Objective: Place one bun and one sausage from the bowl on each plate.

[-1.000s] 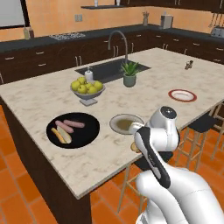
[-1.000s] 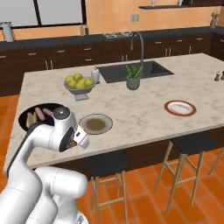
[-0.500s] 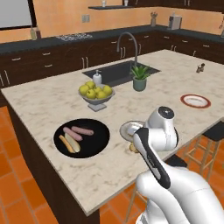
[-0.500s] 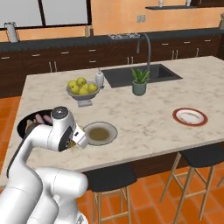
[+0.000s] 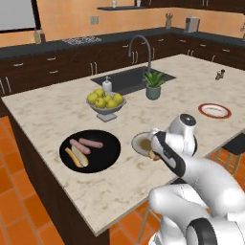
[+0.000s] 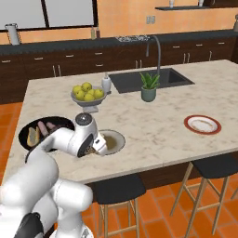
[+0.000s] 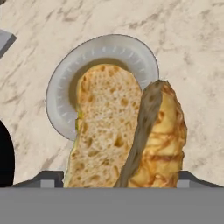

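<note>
In the left base view, we see the hand [image 5: 154, 149] at centre-right of the frame, hanging over the near edge of the small round grey-rimmed plate with a brownish centre [image 5: 139, 142], with a tan scrap of the oblong golden-tan bun [image 5: 153, 155] peeking out beneath it. Left of the plate lies the wide glossy black bowl [image 5: 107, 153], holding two pinkish-brown sausages [image 5: 85, 144] and a second bun [image 5: 76, 157]; the white plate with a red rim [image 5: 215, 110] sits far off at the right, on the same pale marble table [image 5: 57, 112]. In the right base view, we find the hand [image 6: 98, 147] at left of centre, overlapping the left rim of the grey plate [image 6: 116, 142], the black bowl [image 6: 62, 124] further left. In the hand view, the held bun [image 7: 127, 135] rises from the bottom edge between the jaws, which stand wide around it, so we judge the hand to be gripping the bun across its width. Its long axis runs up the frame, its far end overlapping the grey plate [image 7: 61, 92] in the upper centre. We judge that the plate lies straight ahead along the bun's length, so moving forward over it, then lowering and releasing should land it there.
</note>
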### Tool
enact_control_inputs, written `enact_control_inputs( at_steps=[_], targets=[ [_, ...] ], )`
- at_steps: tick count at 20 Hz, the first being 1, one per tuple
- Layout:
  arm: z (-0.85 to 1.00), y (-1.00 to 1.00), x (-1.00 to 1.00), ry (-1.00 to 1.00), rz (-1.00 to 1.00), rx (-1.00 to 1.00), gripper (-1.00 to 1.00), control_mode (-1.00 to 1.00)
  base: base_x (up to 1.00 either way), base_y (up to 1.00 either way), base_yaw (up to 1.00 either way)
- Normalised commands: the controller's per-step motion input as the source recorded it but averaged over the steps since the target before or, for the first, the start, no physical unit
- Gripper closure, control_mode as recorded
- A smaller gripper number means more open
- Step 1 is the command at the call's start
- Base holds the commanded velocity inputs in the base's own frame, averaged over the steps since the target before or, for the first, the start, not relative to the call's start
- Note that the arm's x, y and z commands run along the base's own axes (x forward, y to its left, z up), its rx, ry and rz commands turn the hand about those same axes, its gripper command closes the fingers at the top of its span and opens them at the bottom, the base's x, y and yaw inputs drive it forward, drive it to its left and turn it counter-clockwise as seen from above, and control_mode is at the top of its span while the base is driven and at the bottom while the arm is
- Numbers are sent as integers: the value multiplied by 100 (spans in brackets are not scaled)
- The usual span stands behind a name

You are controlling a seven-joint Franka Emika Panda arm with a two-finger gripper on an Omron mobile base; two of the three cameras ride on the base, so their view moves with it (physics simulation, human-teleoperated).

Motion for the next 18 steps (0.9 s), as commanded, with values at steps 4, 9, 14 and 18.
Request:
enact_control_inputs(
  at_steps=[4, 9, 14, 18],
  targets=[
    [0, -26, 100, 15, -7, 3, 100, -100, 0, 0, 0],
    [-2, 3, 52, 13, -5, 0, 100, -100, 0, 0, 0],
    [-51, 0, 49, 6, 0, -4, 100, -100, 0, 0, 0],
    [-56, 7, 64, 1, 0, -6, -100, -100, 0, 0, 0]
  ],
)
